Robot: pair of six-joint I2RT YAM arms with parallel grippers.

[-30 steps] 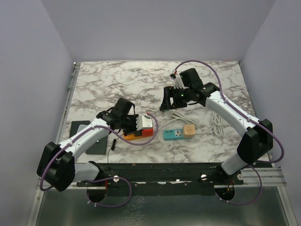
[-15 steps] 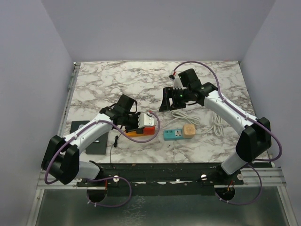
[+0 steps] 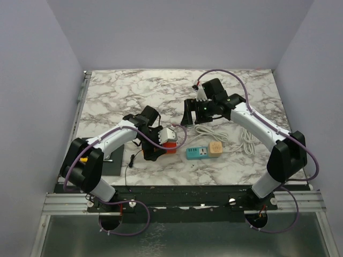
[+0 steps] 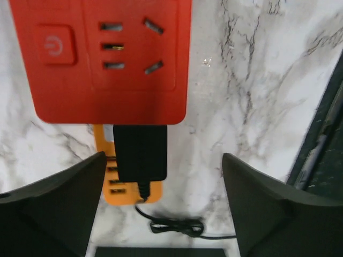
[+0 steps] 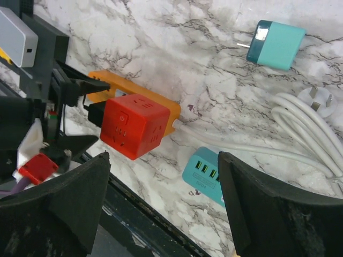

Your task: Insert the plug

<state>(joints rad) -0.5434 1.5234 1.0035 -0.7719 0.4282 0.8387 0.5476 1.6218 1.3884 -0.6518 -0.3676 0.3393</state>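
A black plug (image 4: 140, 152) sits on the orange power strip (image 4: 126, 188), right against the red socket cube (image 4: 102, 59). Its thin black cable (image 4: 171, 225) trails off toward the table's near edge. My left gripper (image 4: 163, 209) is open, with one finger on either side of the plug and neither touching it. From above, the left gripper (image 3: 151, 150) hangs over the orange strip beside the red cube (image 3: 169, 144). My right gripper (image 3: 194, 116) is open and empty, held above the table behind the cube (image 5: 136, 126).
A teal power strip (image 3: 197, 153) with a beige plug (image 3: 215, 148) lies right of the cube. A coiled white cable (image 3: 246, 139) lies further right. A teal adapter (image 5: 278, 43) lies on the marble. A dark pad (image 3: 112, 160) lies near the left arm.
My left gripper has opened and let go of the black plug, and it has stayed over the strip. The right gripper has opened a little wider.
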